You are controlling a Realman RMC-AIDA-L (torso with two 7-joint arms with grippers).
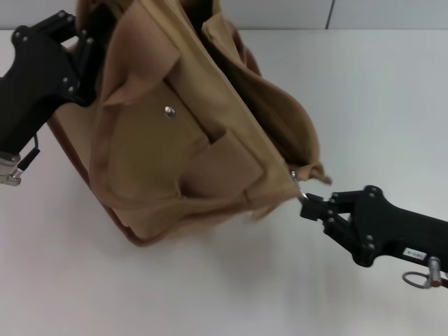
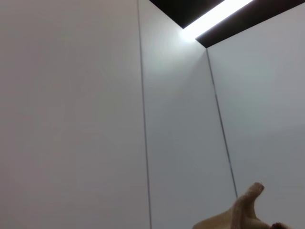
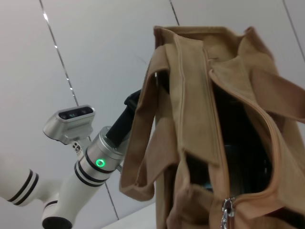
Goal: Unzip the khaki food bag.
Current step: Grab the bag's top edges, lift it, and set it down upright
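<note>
Pinched shut, the right gripper holds the zipper pull at the near corner of the khaki food bag, which lies tilted on the table. At the bag's far end the left gripper seems clamped on fabric. The zip gapes; only a last tug remains.

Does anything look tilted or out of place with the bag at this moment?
Yes. The khaki food bag does not stand upright: it leans over, with the left gripper at its far end and the right gripper at the zipper pull. Its top already gapes open.
</note>
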